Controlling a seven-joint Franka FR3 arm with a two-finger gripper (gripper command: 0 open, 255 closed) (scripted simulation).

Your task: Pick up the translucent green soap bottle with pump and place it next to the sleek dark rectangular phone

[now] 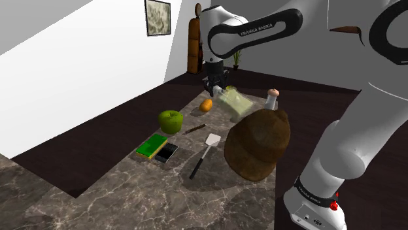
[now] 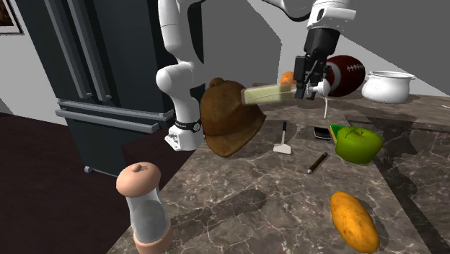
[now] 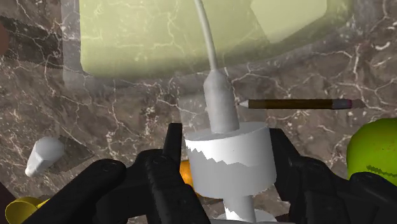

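Note:
My gripper (image 1: 214,86) is shut on the white pump collar (image 3: 229,159) of the translucent green soap bottle (image 1: 236,103). The bottle hangs tilted on its side above the marble counter, its body pointing away from the fingers. In the second exterior view the gripper (image 2: 306,81) holds the bottle (image 2: 267,94) level, in front of a brown hat-like lump. In the wrist view the gripper (image 3: 226,145) clasps the collar, with the green body (image 3: 191,38) beyond it. The dark flat phone (image 1: 167,153) lies near the counter's edge beside a green-and-yellow sponge (image 1: 151,145); in the second exterior view the phone (image 2: 322,131) sits behind the apple.
A green apple (image 1: 170,121), a pencil (image 1: 195,129), a spatula (image 1: 204,153) and an orange lump (image 1: 206,104) lie between bottle and phone. A large brown lump (image 1: 257,144) and a shaker (image 1: 272,99) stand close by. A football (image 2: 346,74) and white pot (image 2: 387,85) sit behind.

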